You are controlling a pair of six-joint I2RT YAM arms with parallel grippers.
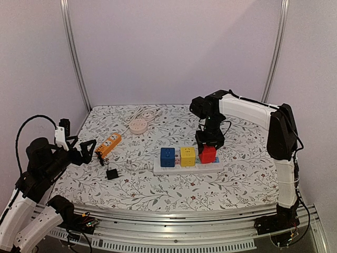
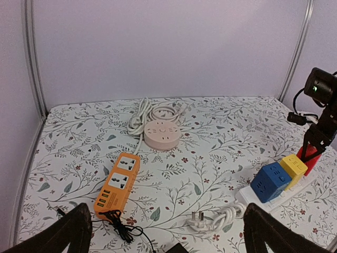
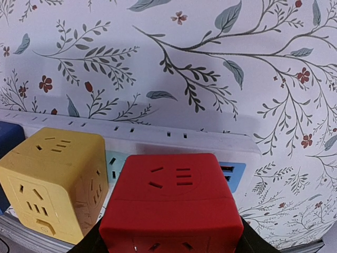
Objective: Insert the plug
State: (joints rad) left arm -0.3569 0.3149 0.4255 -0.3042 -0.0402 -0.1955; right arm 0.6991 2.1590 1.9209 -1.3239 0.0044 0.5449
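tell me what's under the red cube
The white strip lies under the red cube, with a pale blue socket panel showing at both sides. The cube's underside, its prongs and the socket directly beneath are covered, so seating can't be judged.

2 arms in view: the left low with its fingers spread, the right reaching out and clamped.

The black-and-white left arm (image 1: 37, 168) sits folded low at the left side. Its black 2-finger left gripper (image 1: 90, 150) points roughly level toward the right, fingers wide apart with nothing between them. The white-and-black right arm (image 1: 247, 109) rises from its base, bends at the elbow and stretches leftward. Its wrist turns straight down, and the black right gripper (image 1: 208, 149) has its fingers pressed against 2 sides of a red plastic cube plug (image 1: 208, 154).
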